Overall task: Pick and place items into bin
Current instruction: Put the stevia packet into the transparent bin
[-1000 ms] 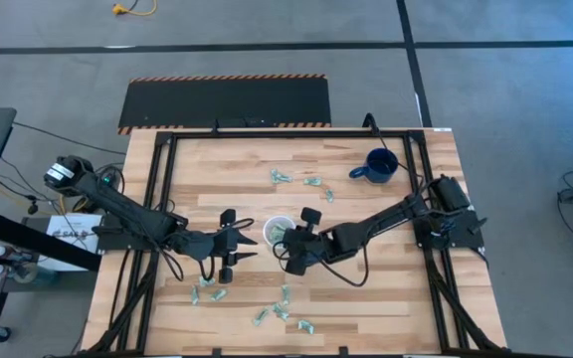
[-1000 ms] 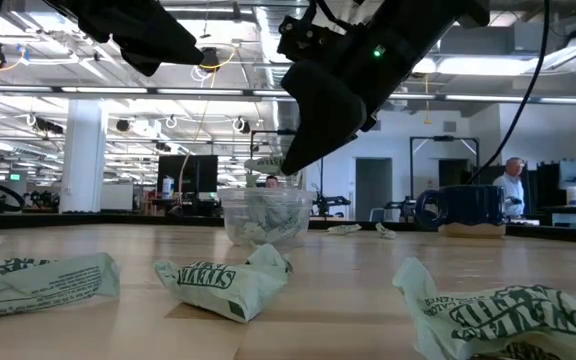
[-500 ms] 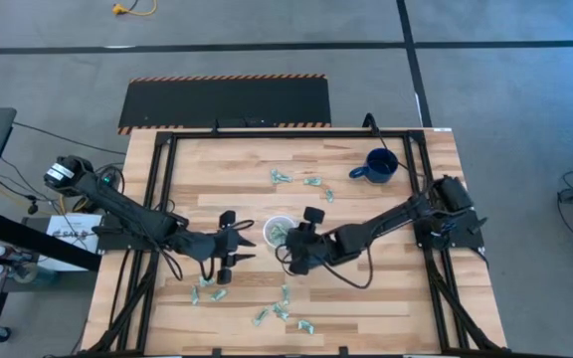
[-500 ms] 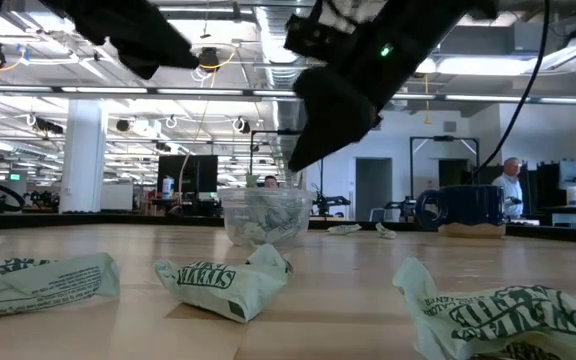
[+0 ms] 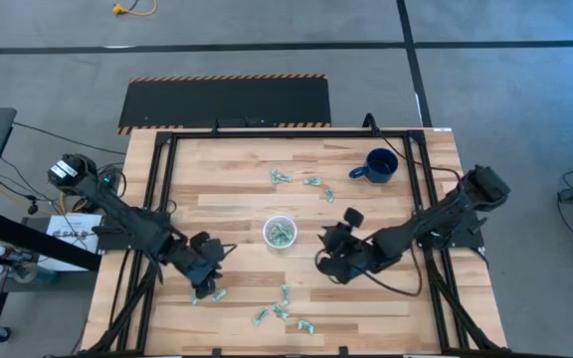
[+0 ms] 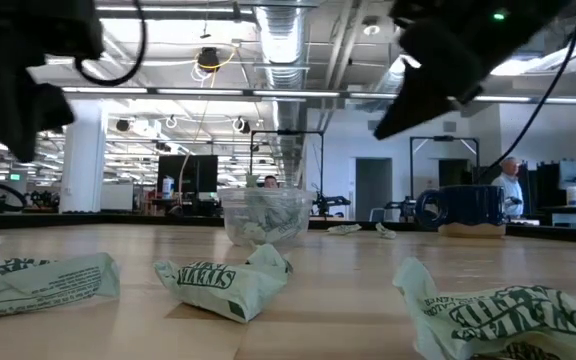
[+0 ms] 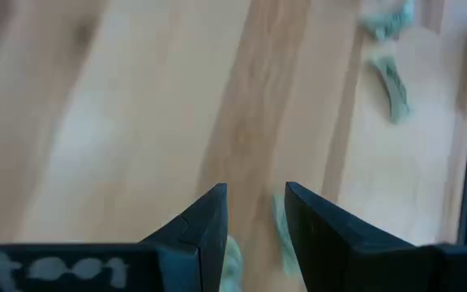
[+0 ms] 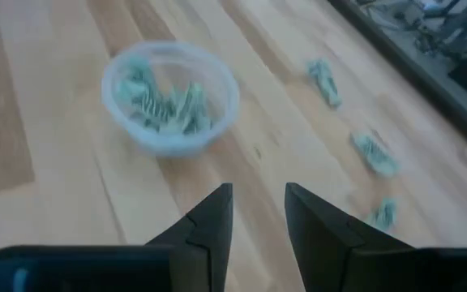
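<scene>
Fingers of the left gripper apart with nothing between them, hanging over two of the items near the worktop's front left. Fingers of the right gripper likewise apart and empty, pointed at the bin from well off to its right. Bin upright mid-worktop, already holding several pieces.

Possible trouble: a descent landing between the two close-lying pieces, pinching both or flicking one toward the edge. Light and crinkled, so likely to slip from a shallow grip. Light cup too: easily tipped and spilled by a low swing of either arm.

Against a second ago: right gripper no longer nearly closed above the bin but opened and pulled back rightward; left gripper gone from beside the bin down to the front-left pieces.
</scene>
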### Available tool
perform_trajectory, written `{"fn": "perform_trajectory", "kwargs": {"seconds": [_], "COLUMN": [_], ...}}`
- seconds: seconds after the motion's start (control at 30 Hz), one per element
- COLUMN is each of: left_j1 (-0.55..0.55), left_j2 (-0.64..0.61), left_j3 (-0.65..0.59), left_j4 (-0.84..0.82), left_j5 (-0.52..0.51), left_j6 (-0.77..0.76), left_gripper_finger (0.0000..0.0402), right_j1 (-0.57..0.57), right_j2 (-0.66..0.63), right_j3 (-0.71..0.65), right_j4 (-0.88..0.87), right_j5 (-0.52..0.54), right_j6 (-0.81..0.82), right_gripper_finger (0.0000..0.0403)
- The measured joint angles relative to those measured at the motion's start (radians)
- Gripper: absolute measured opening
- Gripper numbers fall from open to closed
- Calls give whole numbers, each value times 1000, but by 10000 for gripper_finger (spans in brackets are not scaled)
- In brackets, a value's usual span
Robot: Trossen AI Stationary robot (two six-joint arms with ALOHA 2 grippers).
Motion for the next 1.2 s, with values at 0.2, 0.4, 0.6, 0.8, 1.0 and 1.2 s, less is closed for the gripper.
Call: {"fn": "perform_trajectory", "kwargs": {"seconds": [0.2, 0.4, 0.6, 0.8, 1.0, 1.2], "left_j1": [-84, -104, -103, -103, -102, -86], "left_j2": [46, 123, 214, 270, 316, 358], "left_j3": [0, 0, 9, 65, 82, 89], "left_j4": [-21, -52, -97, -201, -211, -246], "left_j5": [16, 31, 75, 75, 64, 72], "left_j6": [-165, -243, -298, -313, -291, -289], "left_gripper_finger": [113, 113, 113, 113, 113, 113], "right_j1": [56, 71, 52, 36, 32, 32], "right_j2": [-29, -20, -20, -20, -20, -20], "right_j3": [-46, -46, -46, -46, -46, -46], "right_j4": [1, 2, 2, 1, 1, 1], "right_j5": [85, 127, 139, 154, 153, 153], "right_j6": [63, 63, 63, 62, 62, 62], "right_gripper_finger": [109, 109, 109, 109, 109, 109]}}
